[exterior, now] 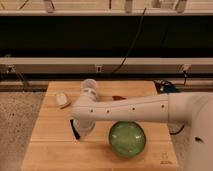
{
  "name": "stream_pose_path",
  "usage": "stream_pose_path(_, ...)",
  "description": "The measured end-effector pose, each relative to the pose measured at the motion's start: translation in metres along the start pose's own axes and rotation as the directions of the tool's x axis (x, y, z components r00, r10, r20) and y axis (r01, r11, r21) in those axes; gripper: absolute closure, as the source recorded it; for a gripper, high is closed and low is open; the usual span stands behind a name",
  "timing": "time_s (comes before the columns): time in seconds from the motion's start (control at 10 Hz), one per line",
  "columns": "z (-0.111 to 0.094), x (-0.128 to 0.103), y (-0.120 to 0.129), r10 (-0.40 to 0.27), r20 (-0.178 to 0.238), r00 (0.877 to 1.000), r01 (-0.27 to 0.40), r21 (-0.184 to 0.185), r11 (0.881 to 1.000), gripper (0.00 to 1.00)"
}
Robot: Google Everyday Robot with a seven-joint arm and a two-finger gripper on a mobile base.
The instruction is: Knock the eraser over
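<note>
The smooth white arm (pixel 130 109) is stretched across the pale wooden plank table (pixel 50 150), just behind the glossy round green bowl (pixel 127 138). The end effector (pixel 76 129) is seen left of the bowl as a thin dark shape under the arm's elbow; whether it is spread cannot be told. The eraser cannot be made out. A white rounded lump (pixel 62 100) lies far left of the bowl.

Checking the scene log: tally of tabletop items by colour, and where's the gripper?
Green: 1, bowl
White: 1, rounded lump
Dark red: 1, oblong item
Black-edged: 1, eraser
Clear: 1, cup
Total: 5
Gripper sits just left of the bowl, partly arm-hidden.
</note>
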Motion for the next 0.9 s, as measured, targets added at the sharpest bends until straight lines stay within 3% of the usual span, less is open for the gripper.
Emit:
stream_pose_path(0.5,0.017,0.008,-0.029,-0.057,0.032,0.998,0.057,0.0,0.998,0.99)
stream_pose_path(0.9,0.021,-0.015,-0.081,-0.154,0.073,0.985,0.151,0.043,0.988,0.99)
